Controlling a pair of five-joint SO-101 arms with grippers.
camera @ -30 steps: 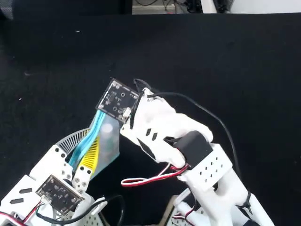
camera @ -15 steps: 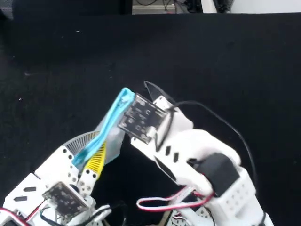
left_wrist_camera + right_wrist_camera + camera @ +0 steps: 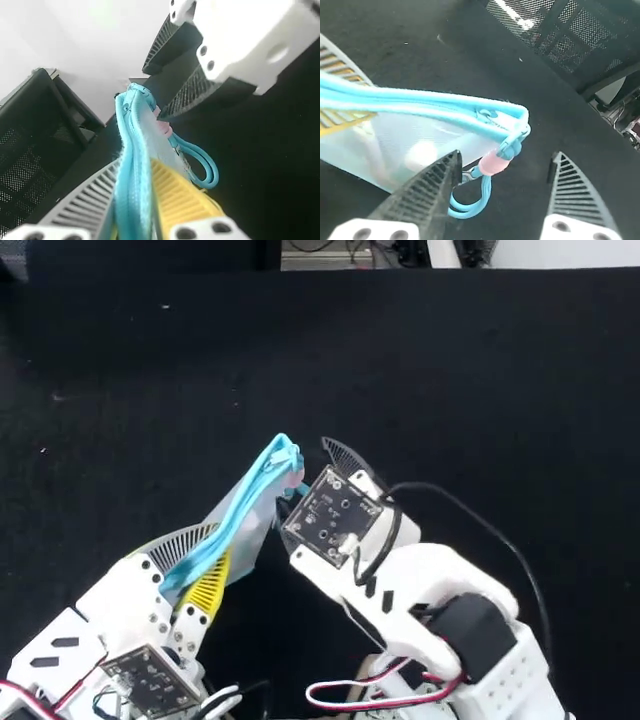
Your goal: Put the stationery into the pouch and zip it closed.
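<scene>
The translucent pouch (image 3: 238, 520) with a blue zipper is held tilted above the black surface (image 3: 480, 370), towards the edge where the arms stand. It is pinched at its lower end by the jaws of the left gripper (image 3: 139, 187). The jaws of the right gripper (image 3: 505, 157) are spread on either side of the zipper pull (image 3: 492, 162) at the pouch's raised end, one jaw just beside it. A blue cord loop (image 3: 470, 202) is seen hanging from the pull. Pale contents are noted inside; they cannot be identified.
</scene>
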